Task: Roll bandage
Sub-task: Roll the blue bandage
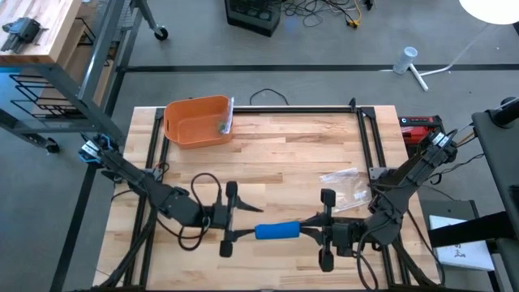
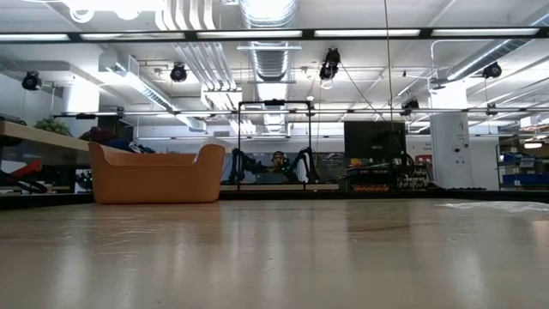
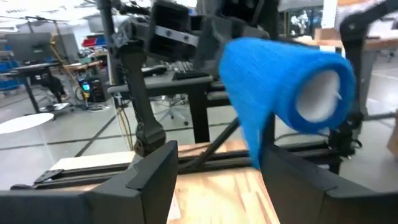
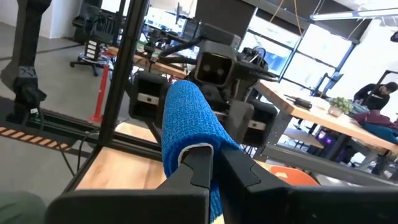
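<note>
The blue bandage roll [image 1: 278,231] is held off the table, between the two arms near the front edge of the wooden table [image 1: 284,154]. The right gripper [image 4: 208,163] is clamped on one end of the roll, its fingers pressed together on the blue fabric. The left gripper [image 3: 217,168] faces the opposite end, fingers apart, with the roll's hollow end just ahead of them. An orange bin [image 1: 197,122] sits at the table's far side, and a clear plastic wrapper [image 1: 347,185] lies near the right arm.
</note>
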